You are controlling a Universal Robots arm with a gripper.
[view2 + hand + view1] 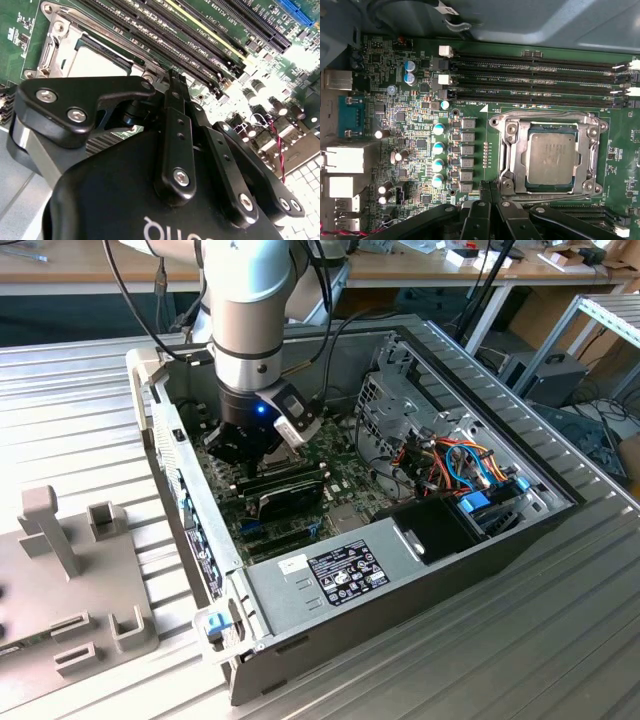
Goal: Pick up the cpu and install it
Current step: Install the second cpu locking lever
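Green motherboard (420,165), cpu (551,159) socketed

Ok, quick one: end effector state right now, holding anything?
End effector: shut, fingers pressed together, holding nothing. The cpu sits in the socket on the motherboard, just beyond the fingertips.

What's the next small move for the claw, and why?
Probably lift the claw straight up a little: the cpu already lies flat inside the socket, and the claw looks shut on nothing, just beside it.
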